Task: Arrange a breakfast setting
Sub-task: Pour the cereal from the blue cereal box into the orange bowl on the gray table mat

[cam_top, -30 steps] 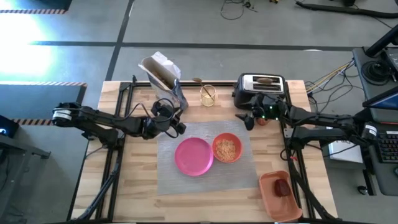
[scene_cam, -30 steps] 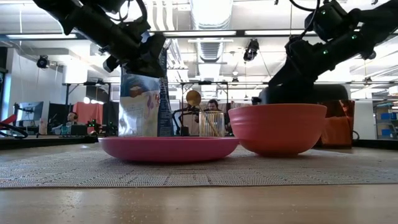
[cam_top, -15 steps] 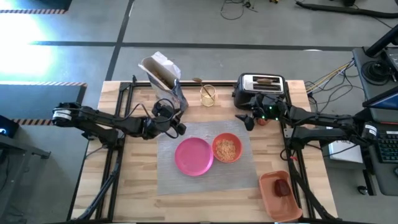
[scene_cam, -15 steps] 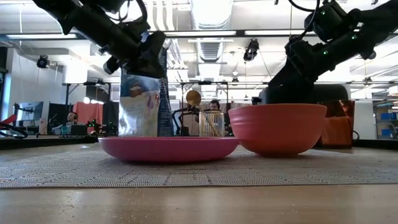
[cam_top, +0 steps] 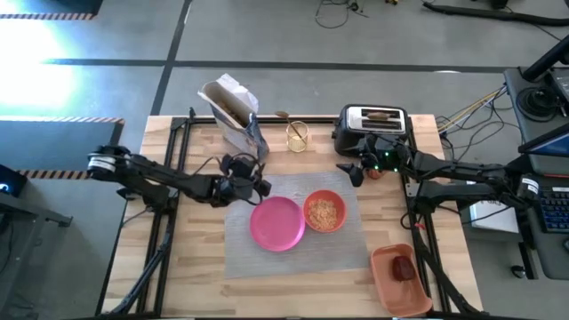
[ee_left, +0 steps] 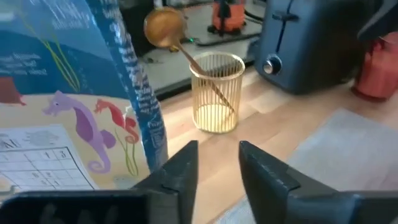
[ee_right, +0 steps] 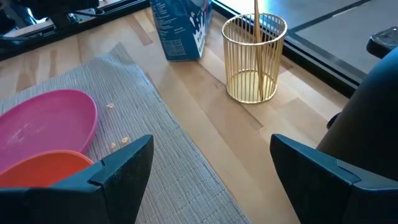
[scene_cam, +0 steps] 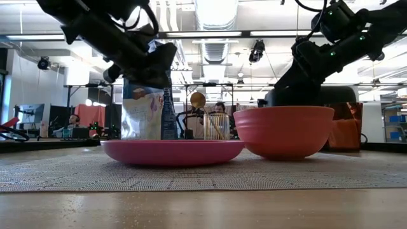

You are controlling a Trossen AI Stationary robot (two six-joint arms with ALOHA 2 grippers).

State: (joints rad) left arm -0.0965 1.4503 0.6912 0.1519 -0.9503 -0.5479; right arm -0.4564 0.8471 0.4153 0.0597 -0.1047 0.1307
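Observation:
A pink plate (cam_top: 276,222) and an orange bowl (cam_top: 324,212) filled with cereal rest on the grey placemat (cam_top: 356,236). My left gripper (ee_left: 217,165) hovers at the mat's far left corner. It is slightly open with nothing between its fingers, and the upright cereal box (ee_left: 68,106) stands just beside it. A wooden spoon stands in a wire holder (cam_top: 297,135). Toast (cam_top: 380,114) sits in the toaster (cam_top: 373,129). A red apple (cam_top: 404,268) lies in the orange tray (cam_top: 391,289). My right gripper (ee_right: 211,168) waits wide open in front of the toaster, beside the small orange cup (ee_left: 379,65).
The cereal box (cam_top: 233,111), wire holder and toaster line the table's far edge. The tray sits at the near right corner. Bare wood lies left of the mat and along the near edge. People and equipment show in the room beyond the table.
My left gripper has drawn back from the cereal box's base toward the table's near edge and has sunk a little, its wrist rolling slightly. The box stays upright where it was. My right arm has kept still.

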